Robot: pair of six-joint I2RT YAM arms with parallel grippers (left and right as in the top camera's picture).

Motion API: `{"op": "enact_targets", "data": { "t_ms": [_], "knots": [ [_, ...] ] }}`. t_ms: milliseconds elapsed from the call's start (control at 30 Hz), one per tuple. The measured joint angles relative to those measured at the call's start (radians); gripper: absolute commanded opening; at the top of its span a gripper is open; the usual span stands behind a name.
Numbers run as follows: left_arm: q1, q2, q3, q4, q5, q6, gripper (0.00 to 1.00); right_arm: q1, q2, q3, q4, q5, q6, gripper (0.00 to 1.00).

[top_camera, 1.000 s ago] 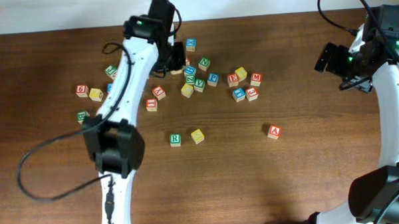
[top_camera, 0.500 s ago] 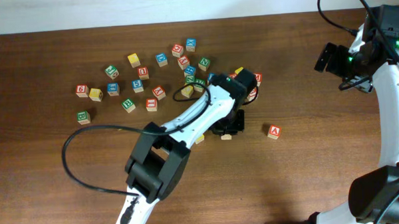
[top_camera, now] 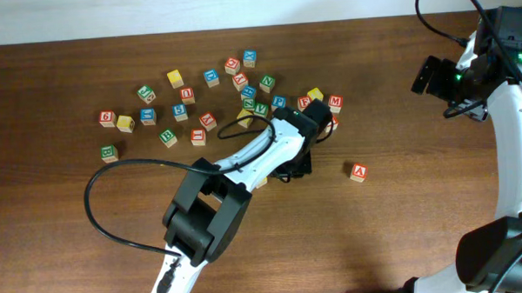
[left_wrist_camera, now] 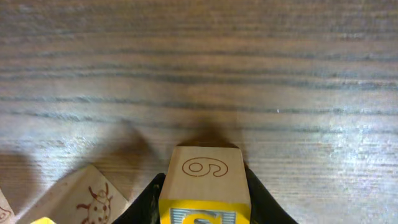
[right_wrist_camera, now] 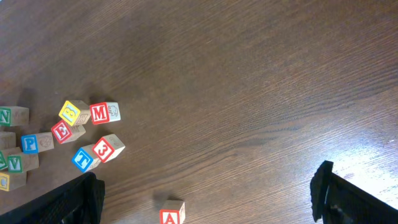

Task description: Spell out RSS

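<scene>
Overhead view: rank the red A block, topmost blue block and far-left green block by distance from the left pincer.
From the left pincer, opening to release its block:
1. Red A block: alone, just to the pincer's image right.
2. Topmost blue block: at the top edge of the pile.
3. Far-left green block: at the pile's left end.

Overhead: I find bare table (top_camera: 403,237) from 4 to 6 o'clock of the left gripper (top_camera: 298,167), which is opening to release the yellow-faced block (left_wrist_camera: 205,186). The block cluster (top_camera: 259,94) crowds 10 to 1 o'clock. The A block (top_camera: 358,171) stands apart at 3 o'clock.
</scene>
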Motion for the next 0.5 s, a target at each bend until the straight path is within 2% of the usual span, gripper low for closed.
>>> {"op": "enact_targets", "data": {
  "t_ms": [33,133,233,400,500],
  "knots": [
    [0.0,0.0,0.0,-0.004,0.006,0.0,0.47,0.0,0.0,0.0,0.0,0.0,-0.001,0.98],
    [0.0,0.0,0.0,-0.011,0.026,-0.003,0.5,0.0,0.0,0.0,0.0,0.0,-0.001,0.98],
    [0.0,0.0,0.0,-0.011,0.028,-0.007,0.65,0.0,0.0,0.0,0.0,0.0,-0.001,0.98],
    [0.02,0.0,0.008,-0.004,0.024,-0.006,0.63,0.0,0.0,0.0,0.0,0.0,-0.001,0.98],
    [0.07,0.003,0.102,-0.019,0.017,0.048,0.63,0.0,0.0,0.0,-0.001,0.0,-0.001,0.98]
  ]
}}
